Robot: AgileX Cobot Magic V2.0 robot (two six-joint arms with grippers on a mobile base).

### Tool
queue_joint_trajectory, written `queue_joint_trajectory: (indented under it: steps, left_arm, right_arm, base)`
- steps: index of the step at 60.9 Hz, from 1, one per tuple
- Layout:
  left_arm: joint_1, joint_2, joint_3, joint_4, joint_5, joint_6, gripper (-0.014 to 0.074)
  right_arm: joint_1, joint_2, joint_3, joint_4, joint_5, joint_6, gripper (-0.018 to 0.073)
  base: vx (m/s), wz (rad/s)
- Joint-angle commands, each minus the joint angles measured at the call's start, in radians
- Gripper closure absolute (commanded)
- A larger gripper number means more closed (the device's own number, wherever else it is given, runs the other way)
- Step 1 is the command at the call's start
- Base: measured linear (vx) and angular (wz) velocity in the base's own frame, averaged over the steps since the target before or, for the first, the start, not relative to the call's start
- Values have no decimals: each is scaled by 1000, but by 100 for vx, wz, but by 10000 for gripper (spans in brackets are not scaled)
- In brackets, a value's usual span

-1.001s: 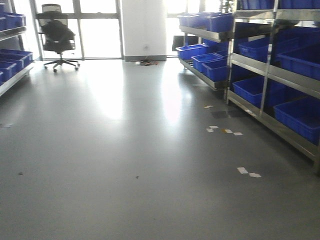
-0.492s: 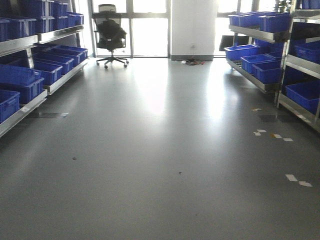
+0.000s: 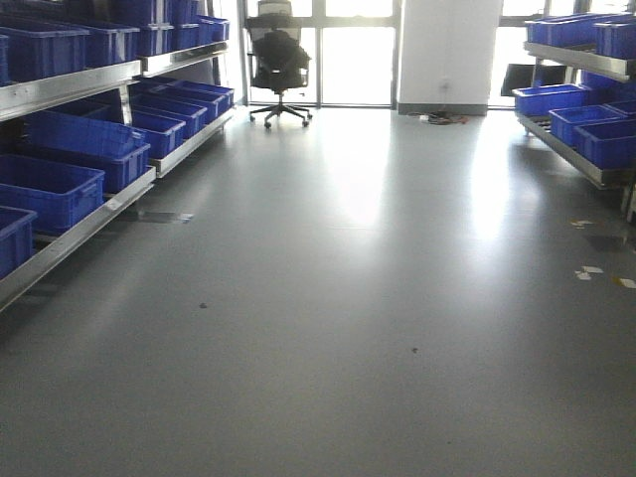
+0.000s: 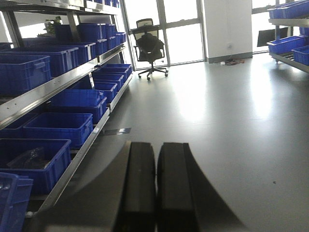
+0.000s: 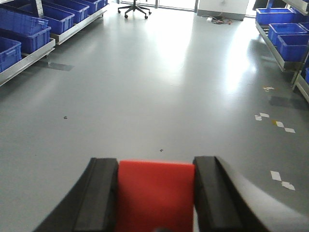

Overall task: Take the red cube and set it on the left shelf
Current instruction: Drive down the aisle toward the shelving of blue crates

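In the front view, the left shelf (image 3: 75, 84) with blue crates (image 3: 50, 189) is seen along the left edge of the floor (image 3: 348, 298). In the left wrist view, the left gripper (image 4: 155, 188) is seen pressed together. Only in the right wrist view is the red cube (image 5: 154, 193) shown, pinched by the right gripper (image 5: 157, 195).

One red cube (image 5: 154, 193); one office chair (image 3: 279, 55); one left shelf (image 3: 70, 87); one right shelf (image 3: 581, 60).

Warehouse aisle: steel racks (image 3: 62, 87) of blue crates (image 3: 55, 189) (both sides)
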Motion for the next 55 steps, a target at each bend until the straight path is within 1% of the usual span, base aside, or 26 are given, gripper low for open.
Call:
queue_joint_trajectory:
  steps: [1, 12, 21, 55]
  left_arm:
    - [0, 8, 22, -5, -91, 1, 491]
    - [0, 8, 22, -5, -91, 1, 491]
    - [0, 8, 22, -5, -91, 1, 491]
    - [0, 8, 22, -5, -91, 1, 491]
  right_arm:
    - [-6, 2, -29, -12, -81, -7, 500]
    - [-6, 2, -29, -12, -81, -7, 500]
    - [-6, 2, -29, -12, -81, -7, 500]
    - [-6, 2, -29, -12, -79, -7, 500]
  base:
    - [18, 26]
    - [20, 27]
    - [27, 7]
    - [41, -8]
